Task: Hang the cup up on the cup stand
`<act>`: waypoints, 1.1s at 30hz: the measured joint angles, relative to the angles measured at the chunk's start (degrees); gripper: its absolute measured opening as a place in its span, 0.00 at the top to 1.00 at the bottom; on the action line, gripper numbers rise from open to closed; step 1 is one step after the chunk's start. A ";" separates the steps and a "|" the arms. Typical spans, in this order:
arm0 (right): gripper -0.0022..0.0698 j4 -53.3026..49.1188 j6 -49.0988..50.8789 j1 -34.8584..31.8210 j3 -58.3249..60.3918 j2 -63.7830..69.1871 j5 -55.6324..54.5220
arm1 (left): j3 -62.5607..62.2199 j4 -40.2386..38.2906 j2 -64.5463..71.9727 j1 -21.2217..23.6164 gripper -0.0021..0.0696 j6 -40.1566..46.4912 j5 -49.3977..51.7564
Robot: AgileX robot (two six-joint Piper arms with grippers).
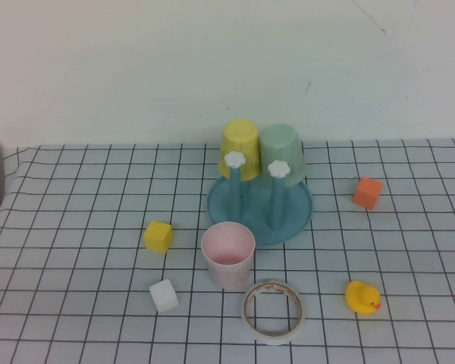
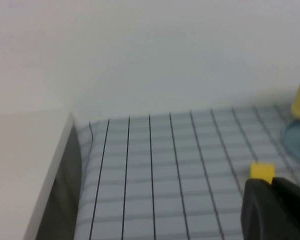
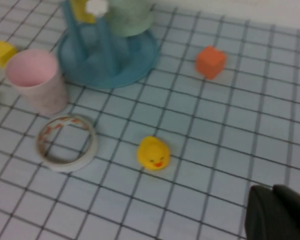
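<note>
The pale pink cup (image 1: 227, 254) stands upright, mouth up, on the table just in front of the blue cup stand (image 1: 297, 218). A yellow cup (image 1: 240, 148) and a mint-green cup (image 1: 282, 154) hang upside down on the back pegs. Two front pegs with white flower knobs (image 1: 277, 168) are bare. Neither gripper shows in the high view. My left gripper (image 2: 271, 184) is shut and empty over the left of the table. My right gripper (image 3: 271, 192) is shut and empty over the front right, well away from the cup (image 3: 35, 82) and the stand (image 3: 135, 57).
A yellow block (image 1: 158, 236) and a white block (image 1: 164, 295) lie left of the cup. A white tape ring (image 1: 273, 311) lies in front of it. A rubber duck (image 1: 361, 297) and an orange block (image 1: 368, 192) lie to the right.
</note>
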 joint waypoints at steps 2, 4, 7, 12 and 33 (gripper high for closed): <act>0.97 5.67 -5.41 0.00 -1.41 4.74 1.59 | 2.36 0.76 0.11 0.00 0.97 0.04 0.25; 0.97 10.05 -10.35 0.00 -2.45 8.98 2.14 | 4.29 1.26 0.10 0.00 0.97 0.04 0.25; 0.97 14.98 -16.80 0.39 -3.47 16.49 1.67 | 5.37 1.03 0.10 0.00 0.97 0.04 0.14; 0.97 22.13 -23.07 3.45 -4.67 29.56 -1.66 | 5.37 -0.68 0.10 0.00 0.97 0.04 -0.77; 0.74 18.05 -23.60 32.71 -45.31 71.35 -4.96 | 5.37 -1.15 0.10 0.00 0.97 0.04 -5.00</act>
